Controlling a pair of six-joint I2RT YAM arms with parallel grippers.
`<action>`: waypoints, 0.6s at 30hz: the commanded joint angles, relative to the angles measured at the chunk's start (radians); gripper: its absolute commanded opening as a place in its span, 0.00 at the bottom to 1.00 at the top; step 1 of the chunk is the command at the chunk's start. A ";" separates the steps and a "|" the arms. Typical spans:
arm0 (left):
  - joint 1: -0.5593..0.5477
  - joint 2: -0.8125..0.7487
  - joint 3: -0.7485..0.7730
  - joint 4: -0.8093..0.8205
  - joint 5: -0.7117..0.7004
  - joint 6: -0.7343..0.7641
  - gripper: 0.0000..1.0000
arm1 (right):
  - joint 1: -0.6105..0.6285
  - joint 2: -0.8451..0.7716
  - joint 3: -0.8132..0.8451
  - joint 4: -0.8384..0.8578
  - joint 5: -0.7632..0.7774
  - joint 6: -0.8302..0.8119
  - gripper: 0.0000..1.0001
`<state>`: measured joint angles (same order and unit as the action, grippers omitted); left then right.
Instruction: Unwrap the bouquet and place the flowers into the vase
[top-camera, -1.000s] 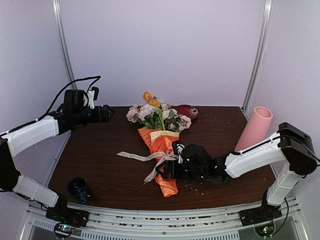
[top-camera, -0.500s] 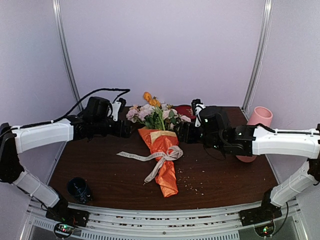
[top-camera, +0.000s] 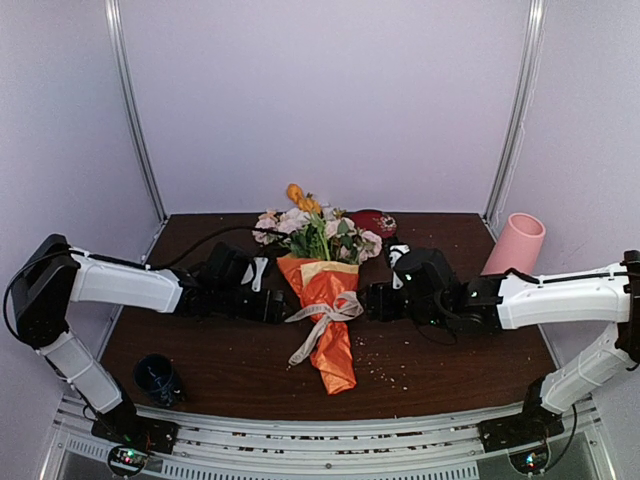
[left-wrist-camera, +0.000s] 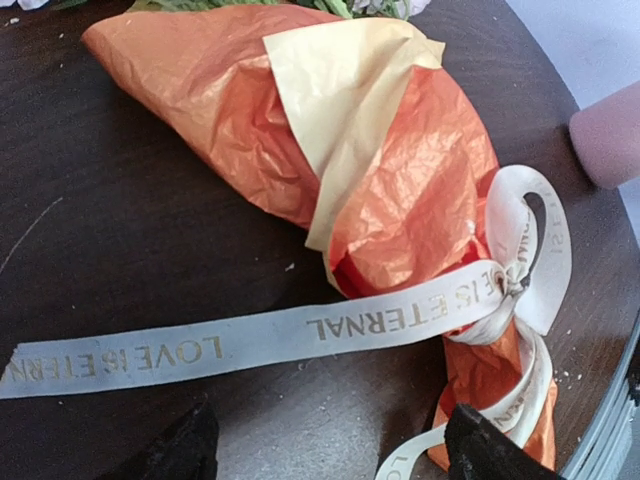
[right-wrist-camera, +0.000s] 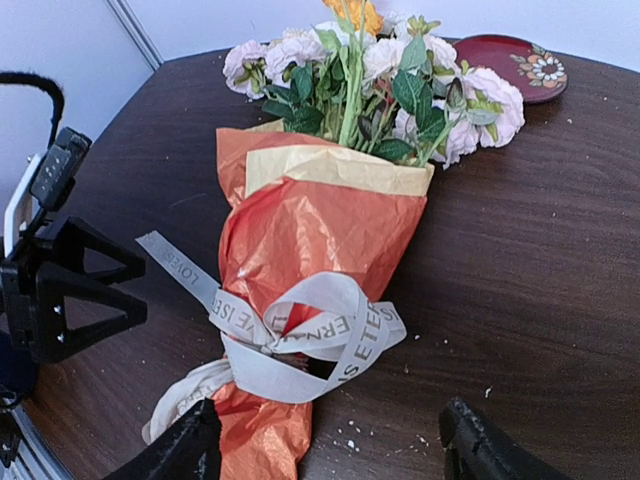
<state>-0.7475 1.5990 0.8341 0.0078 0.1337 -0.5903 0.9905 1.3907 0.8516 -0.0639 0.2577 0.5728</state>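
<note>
**Item:** bouquet (top-camera: 325, 300). It lies flat at the middle of the surface (top-camera: 450, 350), with the blooms toward 12 o'clock and the wrapped stem end toward 6.

**Wrapping:** crinkly orange paper (left-wrist-camera: 410, 200) with a yellow-tan inner sheet, not yet opened.

**Fastening:** a cream lettered ribbon (left-wrist-camera: 300, 338) is tied in a bow round the narrow waist. One long tail runs out toward 9 o'clock and another trails toward 7.

**Contents:** flowers (top-camera: 315, 228) with pink, white and orange heads on thin green stems; leaves show above the paper's mouth.

**Handling, as I judge it:**
- The bundle looks light.
- The paper is soft and likely to tear or slide under a hard pull.
- The blooms would crush easily.
- The best hold looks to be a loose ribbon tail, drawn away from the knot while the paper below the bow is steadied.
- For the later lift, take the stems rather than the heads.

**Left tool** (left-wrist-camera: 330, 455)**:** low at 9 o'clock of the bow. Its fingers are spread wide and grip nothing, and the long tail lies just ahead of them.

**Right tool** (right-wrist-camera: 325, 445)**:** raised at 3 o'clock of the bow. Its fingers are wide and nothing is held.

**Destination:** vase (top-camera: 513, 245), tall and pink, at 2 o'clock and well apart from the bouquet.

**Also present:**
- A dark red dish (top-camera: 372, 222) at 1 o'clock, just behind the blooms.
- A small dark blue cup (top-camera: 157, 378) at 8 o'clock.
</note>
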 joint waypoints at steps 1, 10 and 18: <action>-0.004 -0.041 -0.064 0.188 0.045 -0.167 0.81 | 0.004 -0.001 -0.021 0.064 -0.053 -0.002 0.75; -0.115 -0.039 -0.014 0.146 0.073 -0.080 0.80 | 0.001 0.075 0.011 0.081 -0.011 0.002 0.72; -0.165 0.032 0.003 0.147 0.100 -0.054 0.74 | -0.059 0.224 0.141 0.051 -0.019 -0.009 0.66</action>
<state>-0.9051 1.5871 0.8131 0.1299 0.2085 -0.6769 0.9699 1.5570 0.9184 -0.0101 0.2329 0.5713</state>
